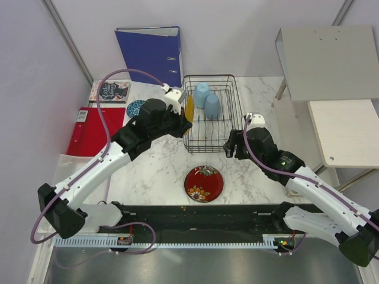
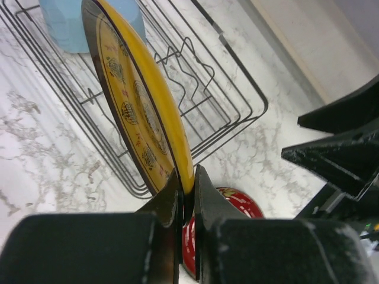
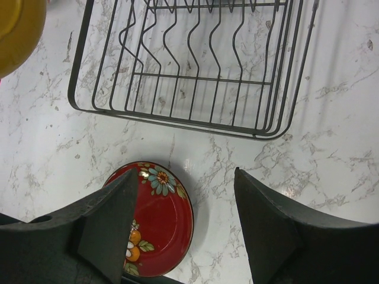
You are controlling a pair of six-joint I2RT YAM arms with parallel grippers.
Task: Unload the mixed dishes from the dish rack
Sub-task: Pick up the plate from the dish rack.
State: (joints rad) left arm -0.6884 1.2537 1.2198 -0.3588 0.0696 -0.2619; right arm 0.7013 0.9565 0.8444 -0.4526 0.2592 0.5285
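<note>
The rectangular black wire dish rack (image 1: 228, 127) stands on the white marble-patterned table (image 1: 154, 171). It holds two pale blue plastic cups (image 1: 212, 106), which sit close together in its far half. The near half shows only bare wire and upright prongs in the right wrist view (image 3: 177, 121).

At the rack's left side, the yellow patterned plate (image 2: 142, 100) stands on edge and tilted. The left gripper (image 2: 186, 183) is clamped on the plate's rim, one finger on each face. I cannot tell whether the plate's lower edge touches the wires.

The red floral plate (image 3: 160, 219) lies flat on the table just in front of the rack, apart from it. The right gripper (image 3: 183, 177) hovers by the rack's front right corner with its fingers spread wide and nothing between them.

The small blue patterned bowl (image 1: 135, 108) rests on the table to the left of the rack, partly hidden by the left arm. A blue ring binder (image 1: 151, 53) stands upright at the table's far edge.
</note>
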